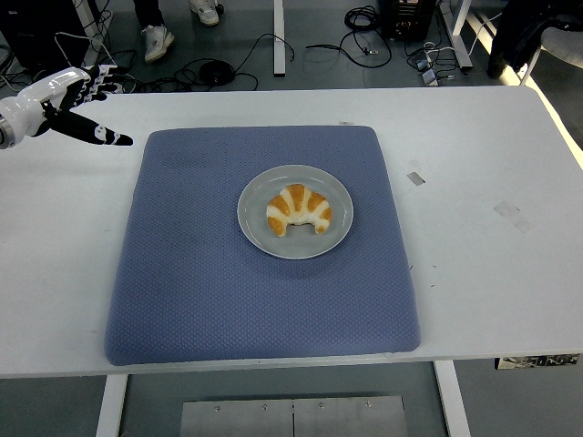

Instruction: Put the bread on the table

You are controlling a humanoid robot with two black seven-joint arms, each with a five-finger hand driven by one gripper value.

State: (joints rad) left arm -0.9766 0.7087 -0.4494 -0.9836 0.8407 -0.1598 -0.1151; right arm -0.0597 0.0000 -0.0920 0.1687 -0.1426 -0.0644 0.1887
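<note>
A croissant-shaped bread [298, 210], orange with white stripes, lies on a round grey plate [256, 228] in the middle of a blue mat [182, 273]. My left hand [80, 102], white and black, hovers over the table's far left corner, well away from the plate. Its fingers are spread and it holds nothing. The right arm does not show.
The white table [492, 255] extends past the mat on both sides, with small tape marks [415, 177] right of the mat. Beyond the far edge are cables, table legs and a person's shoes [158, 40] on the floor.
</note>
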